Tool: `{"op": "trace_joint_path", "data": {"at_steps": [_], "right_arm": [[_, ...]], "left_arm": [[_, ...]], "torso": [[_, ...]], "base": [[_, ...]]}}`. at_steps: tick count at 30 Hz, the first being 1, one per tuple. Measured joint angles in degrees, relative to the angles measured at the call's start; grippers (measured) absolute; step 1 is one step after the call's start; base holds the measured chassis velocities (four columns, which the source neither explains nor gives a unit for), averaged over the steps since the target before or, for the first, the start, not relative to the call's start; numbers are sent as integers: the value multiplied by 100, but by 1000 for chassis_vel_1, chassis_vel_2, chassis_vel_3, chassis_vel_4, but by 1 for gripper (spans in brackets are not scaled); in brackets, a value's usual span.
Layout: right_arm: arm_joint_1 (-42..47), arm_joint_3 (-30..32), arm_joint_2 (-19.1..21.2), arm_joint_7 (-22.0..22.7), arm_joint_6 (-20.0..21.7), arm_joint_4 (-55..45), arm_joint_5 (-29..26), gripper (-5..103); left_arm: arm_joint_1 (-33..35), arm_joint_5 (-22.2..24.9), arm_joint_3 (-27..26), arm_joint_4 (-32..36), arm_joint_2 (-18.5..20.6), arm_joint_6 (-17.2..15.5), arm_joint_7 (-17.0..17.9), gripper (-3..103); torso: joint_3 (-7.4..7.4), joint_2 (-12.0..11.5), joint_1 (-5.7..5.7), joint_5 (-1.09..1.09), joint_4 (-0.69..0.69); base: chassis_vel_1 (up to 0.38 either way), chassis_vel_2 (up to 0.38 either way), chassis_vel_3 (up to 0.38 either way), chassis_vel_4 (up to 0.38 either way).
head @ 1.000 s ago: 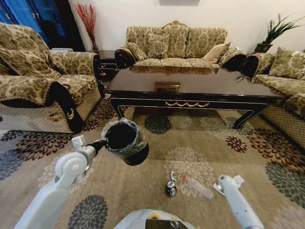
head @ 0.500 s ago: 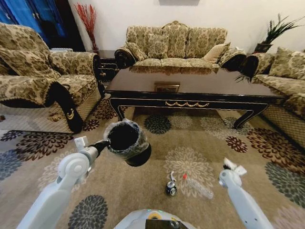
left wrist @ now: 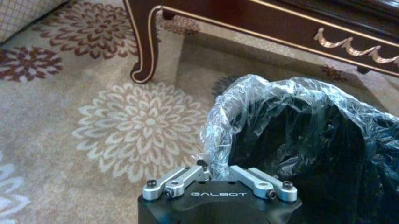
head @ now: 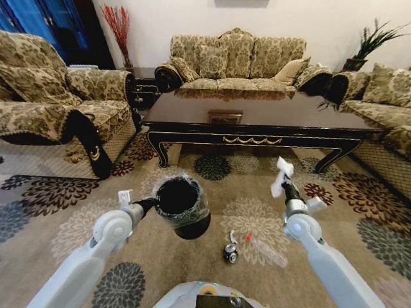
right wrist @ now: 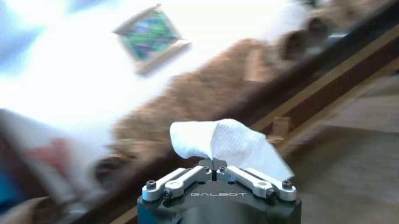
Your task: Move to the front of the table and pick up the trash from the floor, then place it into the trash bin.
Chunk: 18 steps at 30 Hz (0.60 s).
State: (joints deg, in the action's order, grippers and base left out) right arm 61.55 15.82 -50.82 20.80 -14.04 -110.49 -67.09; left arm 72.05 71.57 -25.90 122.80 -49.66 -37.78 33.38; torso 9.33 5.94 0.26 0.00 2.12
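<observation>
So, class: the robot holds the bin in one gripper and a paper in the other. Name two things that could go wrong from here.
1. The right gripper pinches the crumpled white paper by a small edge; it may slip out before reaching the trash bin.
2. The left gripper holds the bin by its rim and thin liner, with the bin tilted; it could sag or drop.
The bottle and can-like piece remain on the carpet.

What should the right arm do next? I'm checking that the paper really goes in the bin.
Probably swing the right gripper, shut on the white paper, leftward over the trash bin. The left gripper holds the bin by its rim, mouth open, while the paper hangs well to its right.
</observation>
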Motion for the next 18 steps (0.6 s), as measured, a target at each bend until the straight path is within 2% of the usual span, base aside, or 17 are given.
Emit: {"op": "trace_joint_path", "data": {"at_steps": [3, 10, 16, 18], "right_arm": [[-197, -346, 115, -151, -100, -204, -52, 0], [-701, -1401, 579, -612, -372, -737, -7, 0], [-875, -1802, 680, -805, -472, -818, 165, 0], [-1020, -2038, 641, -937, -551, -766, 295, 0]], "left_arm": [[-205, 60, 124, -156, 6, 0, -1, 4], [-1162, 253, 865, -886, 2, 9, -17, 4], [-1680, 295, 1380, -1285, -169, 11, -4, 4], [-2077, 309, 1771, -1570, -280, 11, 10, 4]], "torso": [[0, 0, 0, 0, 1], [0, 0, 0, 0, -1], [0, 0, 0, -1, -1], [1, 0, 0, -1, -2]], "base": [[0, 0, 0, 0], [0, 0, 0, 0], [0, 0, 0, 0], [0, 0, 0, 0]]}}
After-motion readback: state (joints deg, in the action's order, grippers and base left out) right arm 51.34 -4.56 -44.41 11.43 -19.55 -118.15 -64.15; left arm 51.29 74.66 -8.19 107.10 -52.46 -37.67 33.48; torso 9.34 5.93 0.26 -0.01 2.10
